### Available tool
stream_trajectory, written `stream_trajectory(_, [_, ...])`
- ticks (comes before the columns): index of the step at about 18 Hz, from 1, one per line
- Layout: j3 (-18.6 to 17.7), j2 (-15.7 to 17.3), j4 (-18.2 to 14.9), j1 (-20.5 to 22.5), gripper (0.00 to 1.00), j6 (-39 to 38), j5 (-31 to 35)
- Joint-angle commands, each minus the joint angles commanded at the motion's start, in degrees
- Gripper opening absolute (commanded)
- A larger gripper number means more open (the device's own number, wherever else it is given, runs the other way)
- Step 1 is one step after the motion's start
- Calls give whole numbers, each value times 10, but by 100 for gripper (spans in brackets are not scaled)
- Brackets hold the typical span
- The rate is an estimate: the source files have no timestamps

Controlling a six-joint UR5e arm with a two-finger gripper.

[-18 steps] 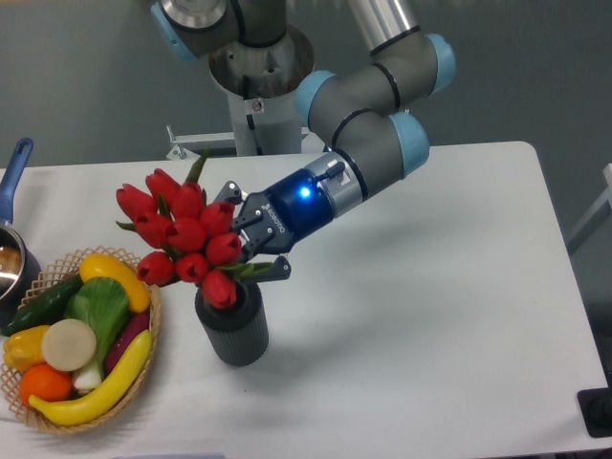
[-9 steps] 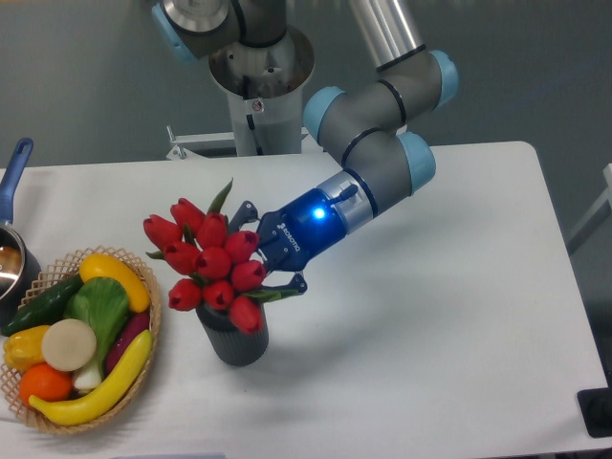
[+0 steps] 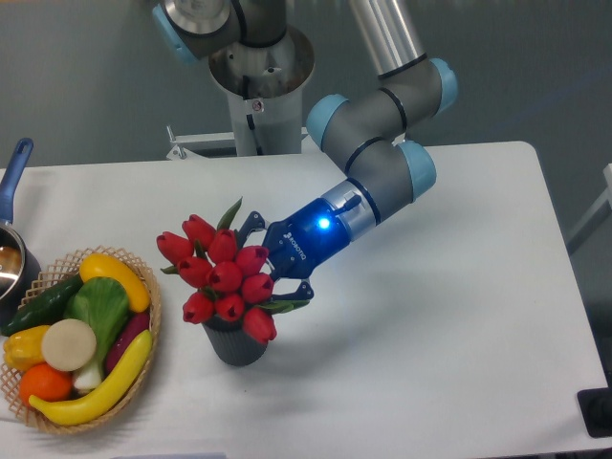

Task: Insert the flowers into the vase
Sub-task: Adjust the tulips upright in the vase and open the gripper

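Nearest the camera, a wicker basket (image 3: 153, 330) of toy vegetables sits on the white counter (image 3: 430, 363). Just right of it stands the dark ribbed vase (image 3: 235, 345), its mouth hidden under the red tulips (image 3: 222, 277). The gripper (image 3: 275, 273) reaches in from the right, clamped on the bunch beneath the heads. The bunch leans left; letting go now could tip it out or topple the vase.

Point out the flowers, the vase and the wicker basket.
flowers (image 3: 226, 278), fixed camera view, on a red tulip head mid-bunch.
vase (image 3: 236, 347), fixed camera view, on its ribbed dark side below the blooms.
wicker basket (image 3: 153, 325), fixed camera view, on its woven right rim.
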Motion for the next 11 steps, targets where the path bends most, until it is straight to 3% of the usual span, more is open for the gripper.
stream_trajectory(11, [-9, -3, 2, -4, 45, 24, 38])
